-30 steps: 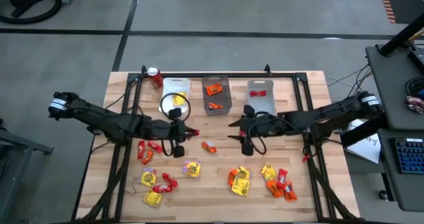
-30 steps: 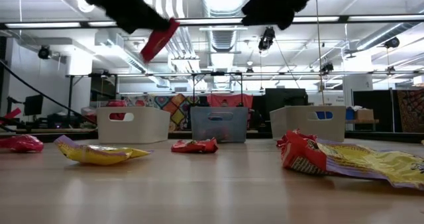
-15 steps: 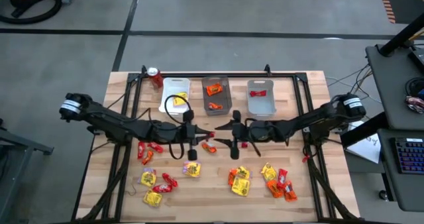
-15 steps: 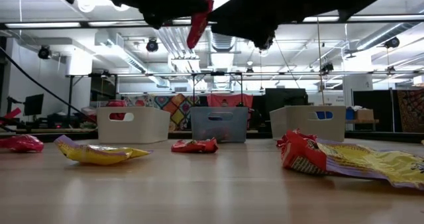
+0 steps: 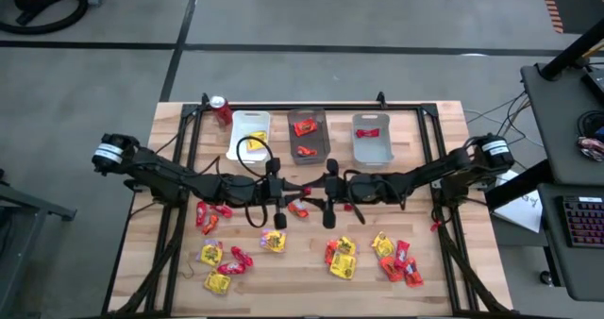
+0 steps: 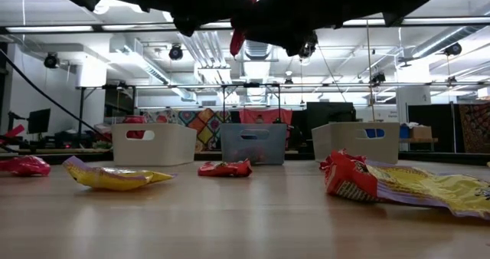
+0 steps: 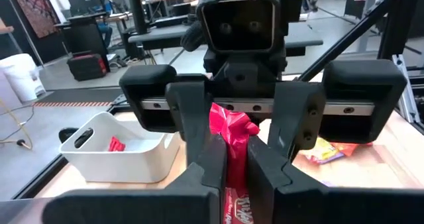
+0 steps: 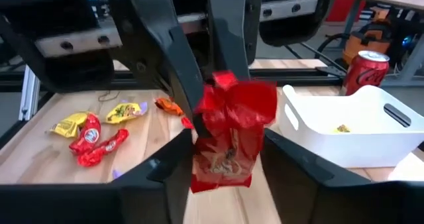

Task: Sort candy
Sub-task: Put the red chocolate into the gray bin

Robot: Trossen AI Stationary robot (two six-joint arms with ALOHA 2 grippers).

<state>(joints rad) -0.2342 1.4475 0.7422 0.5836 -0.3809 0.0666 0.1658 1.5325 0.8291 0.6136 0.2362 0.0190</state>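
Worktop is carrying scattered candy along the lower frame and three bins waiting at upper centre. Mid-frame, the left claw is clamping a red packet, offering it to the right claw, whose fingers are standing apart around it, seemingly for a handover.

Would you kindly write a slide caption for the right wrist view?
Handover above the table: left gripper holds a red candy packet between the right gripper's closing jaws.
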